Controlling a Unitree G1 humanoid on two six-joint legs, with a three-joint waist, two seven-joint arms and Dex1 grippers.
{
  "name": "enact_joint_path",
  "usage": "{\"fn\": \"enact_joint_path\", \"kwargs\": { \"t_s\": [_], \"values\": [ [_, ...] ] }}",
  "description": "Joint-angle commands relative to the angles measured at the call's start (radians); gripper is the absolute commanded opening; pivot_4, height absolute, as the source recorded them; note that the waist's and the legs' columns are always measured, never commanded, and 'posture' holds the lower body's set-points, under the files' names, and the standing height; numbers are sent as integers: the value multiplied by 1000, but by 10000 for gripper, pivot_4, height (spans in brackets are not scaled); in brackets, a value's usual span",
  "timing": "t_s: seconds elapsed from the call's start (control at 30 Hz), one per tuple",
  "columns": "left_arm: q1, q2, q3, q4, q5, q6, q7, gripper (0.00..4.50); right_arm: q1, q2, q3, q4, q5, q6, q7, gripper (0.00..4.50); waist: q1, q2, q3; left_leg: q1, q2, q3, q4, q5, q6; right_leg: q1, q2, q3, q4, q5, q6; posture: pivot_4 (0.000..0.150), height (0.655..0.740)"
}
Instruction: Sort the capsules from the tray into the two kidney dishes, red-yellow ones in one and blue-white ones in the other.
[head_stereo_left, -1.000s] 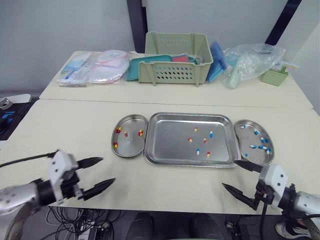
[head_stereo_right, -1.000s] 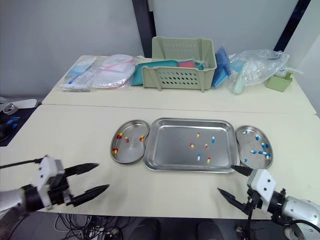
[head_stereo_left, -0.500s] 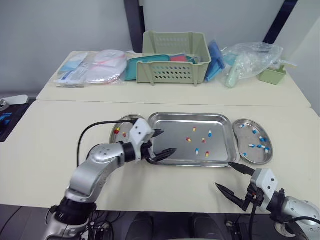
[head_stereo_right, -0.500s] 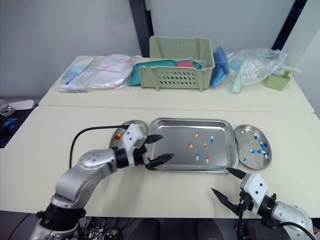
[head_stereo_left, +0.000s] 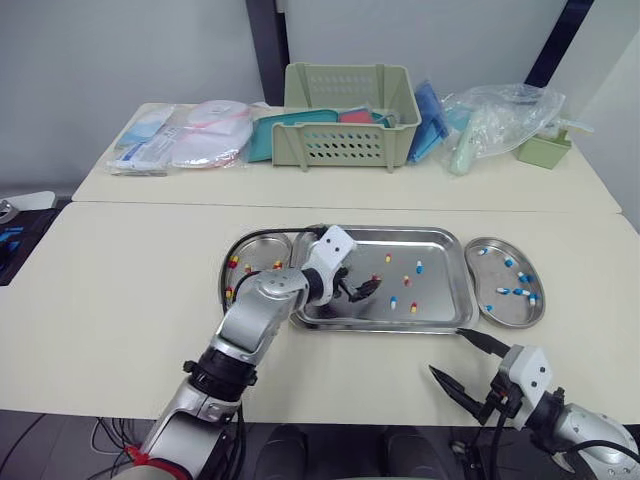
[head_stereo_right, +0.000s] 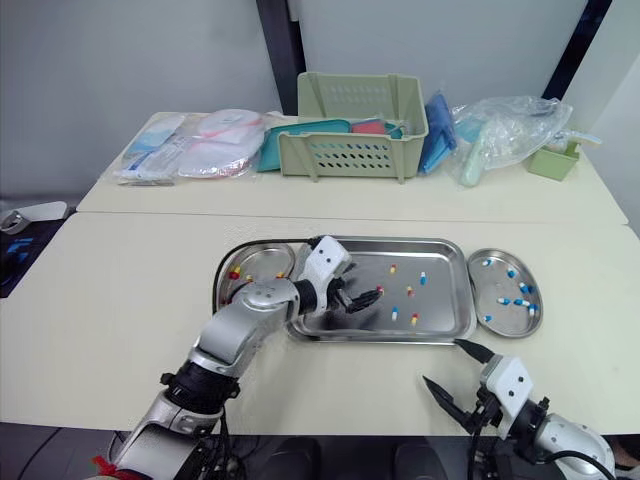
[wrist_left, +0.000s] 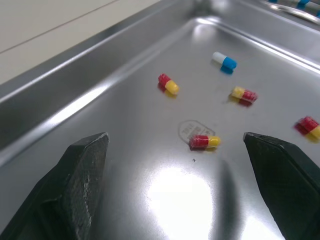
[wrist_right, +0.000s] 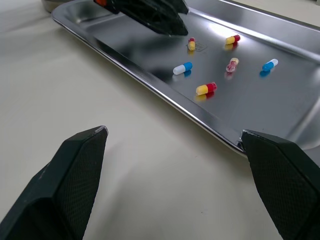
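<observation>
The cream tabletop (head_stereo_left: 120, 290) carries a rectangular stainless-steel tray (head_stereo_left: 400, 232), taken here as the reference.

A steel kidney dish touches each short side of the tray. The left-hand kidney dish (head_stereo_left: 255, 250) holds several red-yellow capsules (head_stereo_left: 236, 262). The right-hand kidney dish (head_stereo_left: 505, 310) holds several blue-white capsules (head_stereo_left: 520, 292). Loose capsules of both colours lie in the middle of the tray, so sorting is only partly done.

The left tool (head_stereo_left: 362, 290) is reached in over the tray's left half, low over the tray floor. Its two black fingers are spread wide and hold nothing. The right tool (head_stereo_left: 450, 352) hovers over the tabletop just in front of the tray's near right corner, also wide open and empty.

In the left wrist view, one red-yellow capsule (wrist_left: 204, 142) lies on the tray floor between the two fingers, touching neither. Three more red-yellow capsules and one blue-white capsule (wrist_left: 223, 61) lie beyond it, each apart from the others.

Step in hand, as judged: approach to pick up a red-yellow capsule with the left tool.

The next move calls for:
1. Lowering the fingertips to the tray floor on either side of the capsule.
2. Closing gently, since a small smooth capsule on polished steel will likely skid or roll.
3. Carrying it to the left-hand kidney dish.
</observation>
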Motion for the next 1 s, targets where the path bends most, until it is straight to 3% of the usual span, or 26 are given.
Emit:
{"fn": "enact_joint_path", "kwargs": {
  "t_s": [0.03, 0.4, 0.8, 0.83, 1.0],
  "values": [
    [-28, -30, -15, 29, 31, -50, 4, 44672, 7, 5, 4, -20, -1, -23, -13, 45000, 0, 0, 0, 0, 0, 0, 0, 0, 0, 0, 0, 0, 0, 0, 0, 1500, 7400],
    [-53, -73, -32, 149, 83, -80, -34, 44672, 20, 1, 16, -68, 5, 8, -52, 45000, 0, 1, -1, 0, 0, 0, 0, 0, 0, 0, 0, 0, 0, 0, 0, 1500, 7400],
    [-27, -70, -34, 120, 92, -61, -74, 6211, 7, -8, 14, -114, 14, 60, -79, 45000, 0, 1, -1, 0, 0, 0, 0, 0, 0, 0, 0, 0, 0, 0, 0, 1500, 7400],
    [-26, -70, -30, 113, 90, -60, -75, 4177, 6, -8, 14, -116, 14, 63, -80, 45000, 0, 1, -1, 0, 0, 0, 0, 0, 0, 0, 0, 0, 0, 0, 0, 1500, 7400],
    [-23, -52, -4, 29, 69, -37, -87, 4075, -10, -16, 7, -127, 15, 68, -82, 45000, -1, 1, -1, 0, 0, 0, 0, 0, 0, 0, 0, 0, 0, 0, 0, 1500, 7400]
  ]
}}
